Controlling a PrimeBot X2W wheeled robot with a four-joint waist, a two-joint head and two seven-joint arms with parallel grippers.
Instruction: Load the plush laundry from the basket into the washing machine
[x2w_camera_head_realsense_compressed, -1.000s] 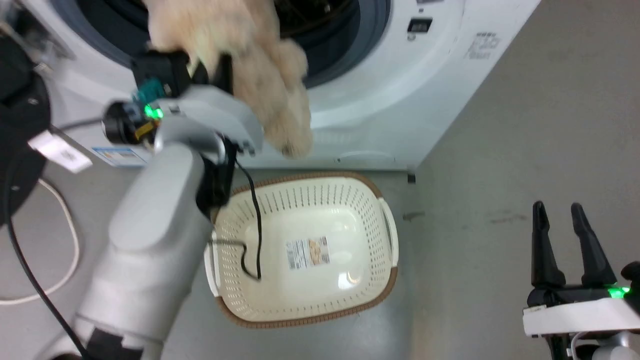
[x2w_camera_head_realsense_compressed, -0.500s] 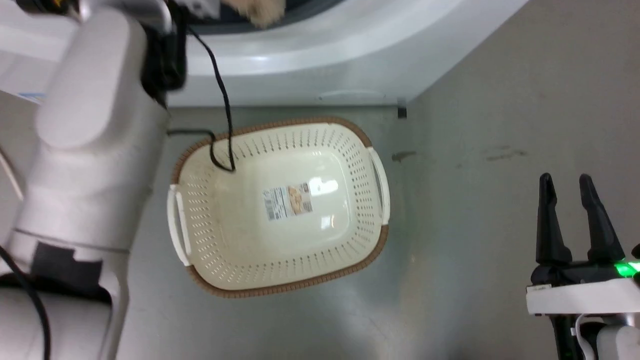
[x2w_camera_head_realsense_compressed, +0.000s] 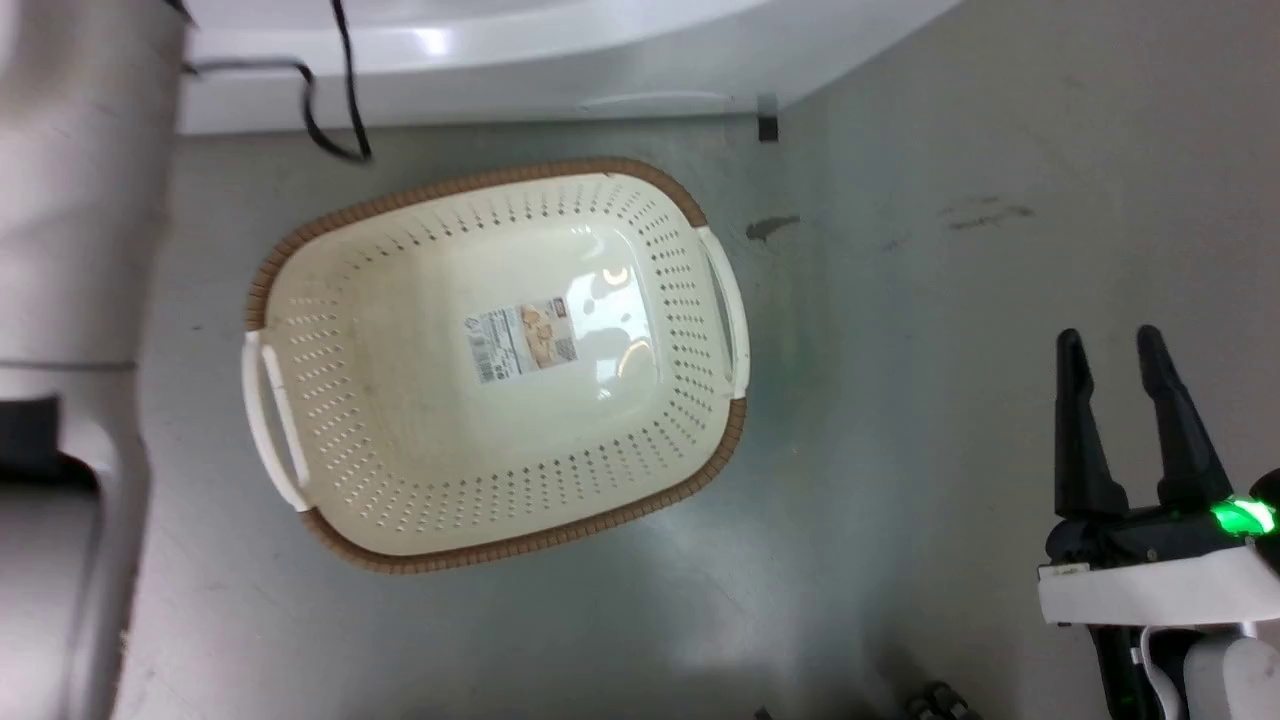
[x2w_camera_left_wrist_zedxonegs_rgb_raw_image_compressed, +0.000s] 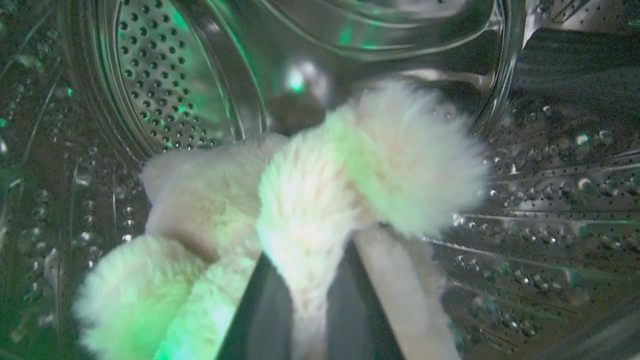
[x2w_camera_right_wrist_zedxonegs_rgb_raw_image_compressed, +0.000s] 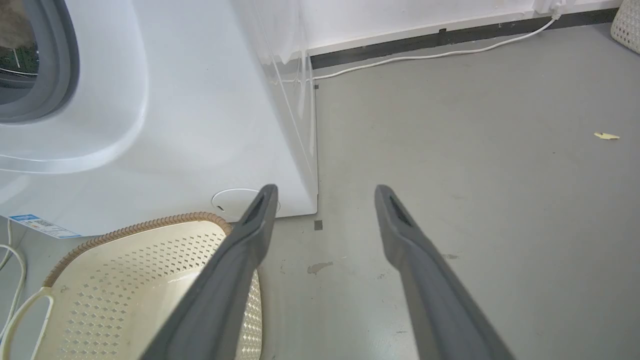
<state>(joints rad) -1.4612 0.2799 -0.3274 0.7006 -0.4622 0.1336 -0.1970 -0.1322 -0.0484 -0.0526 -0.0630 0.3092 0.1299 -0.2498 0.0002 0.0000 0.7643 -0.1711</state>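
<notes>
The plush laundry (x2w_camera_left_wrist_zedxonegs_rgb_raw_image_compressed: 350, 165) hangs inside the steel drum (x2w_camera_left_wrist_zedxonegs_rgb_raw_image_compressed: 165, 75) of the washing machine (x2w_camera_head_realsense_compressed: 560, 60). A thin fold of it is pinched between the fingers of the left gripper (x2w_camera_left_wrist_zedxonegs_rgb_raw_image_compressed: 307, 265), deep enough, I judge, that it will drop onto the drum wall rather than spill back out when let go. The emptied basket (x2w_camera_head_realsense_compressed: 520, 545) sits on the floor (x2w_camera_head_realsense_compressed: 950, 450) just before the washer's front, making a short lift. The right gripper (x2w_camera_head_realsense_compressed: 1108, 345) hovers well aside, fingers spread on nothing, out of the working arm's way.
</notes>
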